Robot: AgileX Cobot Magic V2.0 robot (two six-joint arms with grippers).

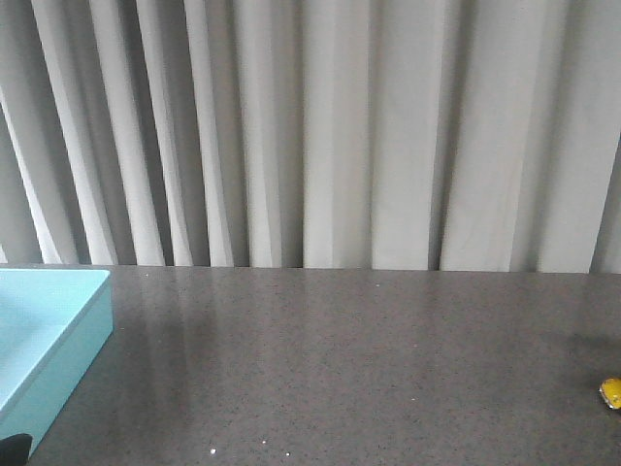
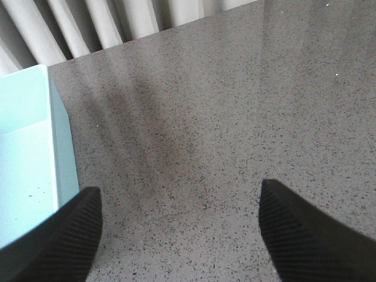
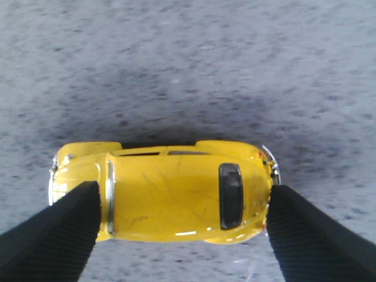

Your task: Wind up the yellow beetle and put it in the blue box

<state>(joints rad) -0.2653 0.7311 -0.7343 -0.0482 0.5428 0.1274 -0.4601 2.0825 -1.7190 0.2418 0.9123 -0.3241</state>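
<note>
The yellow beetle (image 3: 170, 194) lies on the grey table, seen from above in the right wrist view. It shows as a small yellow spot at the far right edge of the front view (image 1: 611, 393). My right gripper (image 3: 182, 191) is open, with one finger at each end of the car, close to its bumpers. The blue box (image 1: 68, 359) stands at the left of the table. My left gripper (image 2: 179, 191) is open and empty above bare table, just beside the box wall (image 2: 61, 153).
The grey speckled table (image 1: 340, 369) stretches between the box and the car. A pale pleated curtain (image 1: 320, 126) hangs behind its far edge.
</note>
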